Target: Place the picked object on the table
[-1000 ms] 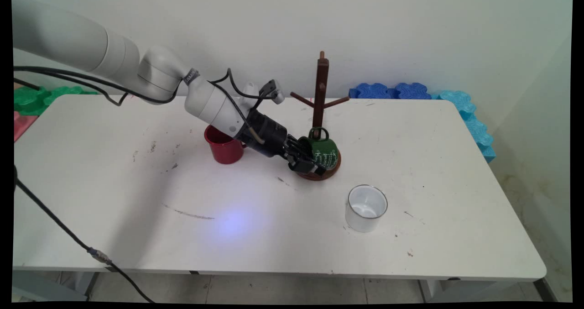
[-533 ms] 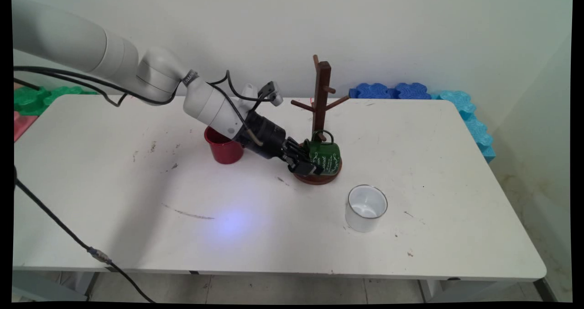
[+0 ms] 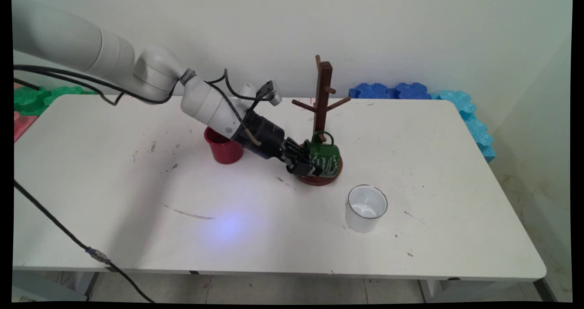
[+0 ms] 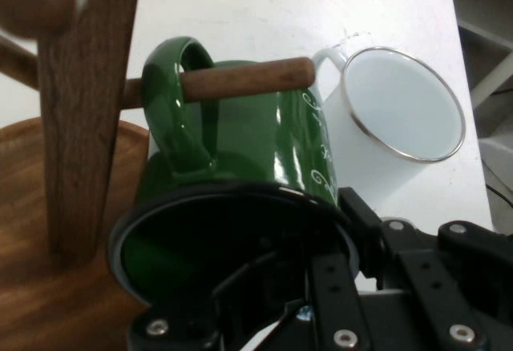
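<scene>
1. Looking at the main view, we saw the black gripper (image 3: 305, 163) clamped on the rim of the green mug (image 3: 325, 156), one finger inside the mouth and one outside, as far as the hand view let us tell.
2. The green mug lay on its side right at the foot of the wooden mug tree (image 3: 322, 112), over the tree's round base. Its handle (image 4: 180, 98) was threaded onto a low peg (image 4: 240, 81), so the peg ran through the loop. Our guess was that the rim grip was there to leave the handle free for the peg.
3. The mug tree stood upright, and the other pegs we could see on it were bare.
4. The white mug (image 3: 366, 207) sat upright on the table (image 3: 137, 217), in front of the mug tree and a bit to its right, well clear of the base. In the hand view it showed just behind the green mug. Nothing was in it, far as we could see.
5. The red mug (image 3: 223, 145) stood upright to the left of the mug tree, partly hidden by the arm. We couldn't see enough of its inside to say what it held.
6. The green mug's inside looked dark in the hand view, with only the gripper's finger in it.
</scene>
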### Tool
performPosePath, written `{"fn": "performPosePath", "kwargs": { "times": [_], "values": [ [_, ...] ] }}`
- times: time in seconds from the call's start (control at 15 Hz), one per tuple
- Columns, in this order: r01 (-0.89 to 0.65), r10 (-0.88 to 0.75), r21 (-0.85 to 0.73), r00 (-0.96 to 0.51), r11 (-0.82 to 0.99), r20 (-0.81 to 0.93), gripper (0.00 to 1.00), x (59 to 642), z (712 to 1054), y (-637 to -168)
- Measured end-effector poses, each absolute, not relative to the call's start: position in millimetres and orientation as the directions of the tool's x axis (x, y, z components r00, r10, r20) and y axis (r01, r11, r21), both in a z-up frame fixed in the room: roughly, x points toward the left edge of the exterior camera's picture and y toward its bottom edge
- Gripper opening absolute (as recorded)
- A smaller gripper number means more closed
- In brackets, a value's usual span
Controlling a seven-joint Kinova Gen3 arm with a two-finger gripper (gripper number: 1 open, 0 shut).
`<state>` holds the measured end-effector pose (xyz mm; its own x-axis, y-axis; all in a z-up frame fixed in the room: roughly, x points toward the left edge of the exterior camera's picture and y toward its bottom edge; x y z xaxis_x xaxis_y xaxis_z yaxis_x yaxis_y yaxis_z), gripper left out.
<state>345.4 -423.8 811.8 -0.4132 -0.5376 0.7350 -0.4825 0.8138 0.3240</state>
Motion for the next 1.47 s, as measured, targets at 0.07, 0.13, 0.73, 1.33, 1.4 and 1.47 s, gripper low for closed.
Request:
{"fn": "performPosePath", "kwargs": {
  "times": [0.07,0.13,0.73,1.33,1.4,1.47],
  "values": [
    [-0.480,-0.535,0.323,-0.412,0.815,0.738,0.00,345,814,-424],
    [-0.479,-0.532,0.321,-0.411,0.817,0.740,0.00,345,815,-424],
    [-0.460,-0.507,0.310,-0.403,0.832,0.762,0.00,343,835,-420],
    [-0.426,-0.489,0.311,-0.413,0.850,0.769,0.00,342,849,-401],
    [-0.421,-0.486,0.311,-0.415,0.852,0.769,0.00,342,850,-398],
    [-0.416,-0.484,0.312,-0.418,0.854,0.769,0.00,342,852,-396]
  ]
}}
